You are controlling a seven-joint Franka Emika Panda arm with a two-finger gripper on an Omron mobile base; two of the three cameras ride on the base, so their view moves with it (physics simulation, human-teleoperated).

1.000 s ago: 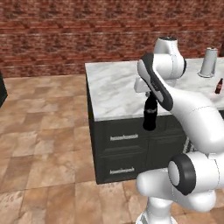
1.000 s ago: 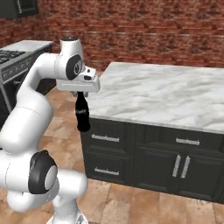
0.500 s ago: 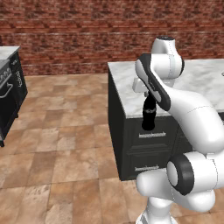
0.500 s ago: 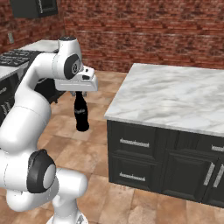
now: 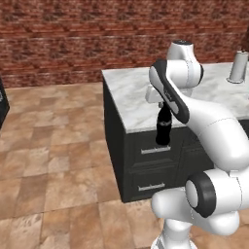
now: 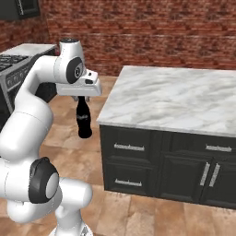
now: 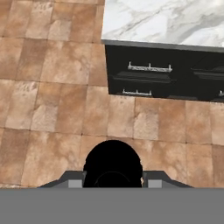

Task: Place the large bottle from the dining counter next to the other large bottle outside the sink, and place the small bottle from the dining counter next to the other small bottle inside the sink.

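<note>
The gripper (image 6: 82, 98) clamps the neck of the one large bottle (image 6: 83, 119), which hangs upright over the tile floor (image 6: 138, 216), off the dining counter (image 6: 175, 99) at its nine o'clock corner. One steel canister (image 5: 238, 67) stands on the marble.

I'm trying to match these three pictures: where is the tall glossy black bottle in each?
Left base view: tall black bottle centre-right, hanging from the gripper.
Right base view: left of centre.
Hand view: bottom centre, seen from above.
Shared landmark: white-grey marble dining counter.
</note>
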